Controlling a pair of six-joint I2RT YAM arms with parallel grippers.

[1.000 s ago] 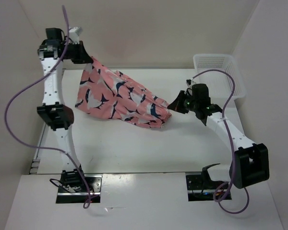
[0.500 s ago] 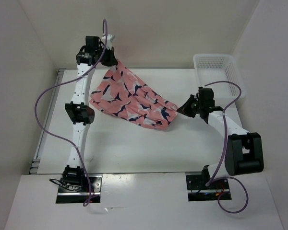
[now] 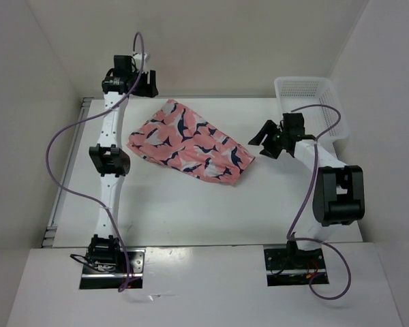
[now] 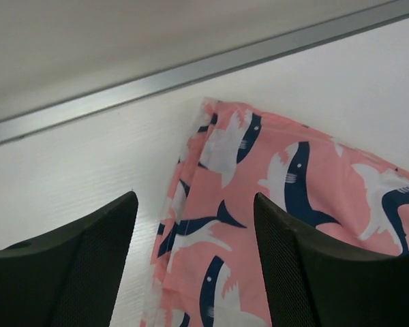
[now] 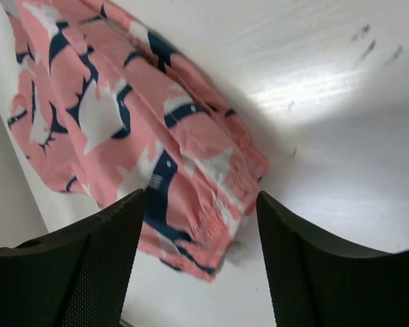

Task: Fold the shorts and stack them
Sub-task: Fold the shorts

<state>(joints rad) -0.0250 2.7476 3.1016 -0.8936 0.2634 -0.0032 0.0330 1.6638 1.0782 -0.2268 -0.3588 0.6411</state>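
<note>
The coral-pink shorts point(image 3: 189, 144) with navy and white shapes lie folded flat on the white table, slanting from back left to front right. My left gripper point(image 3: 147, 83) hangs open just behind their back corner, holding nothing; in the left wrist view the shorts point(image 4: 279, 204) lie below the left gripper point(image 4: 196, 262). My right gripper point(image 3: 263, 141) is open just right of the shorts' right end. In the right wrist view the waistband end of the shorts point(image 5: 157, 136) lies on the table under the right gripper point(image 5: 199, 262), apart from its fingers.
A white mesh basket point(image 3: 308, 102) stands at the table's back right corner, behind my right arm. A metal rail point(image 4: 191, 68) runs along the table's left edge. White walls enclose the table on three sides.
Both grippers have opened and let go of the shorts, which dropped from hanging between them to lying flat on the table. The left gripper and the right one moved slightly right.
</note>
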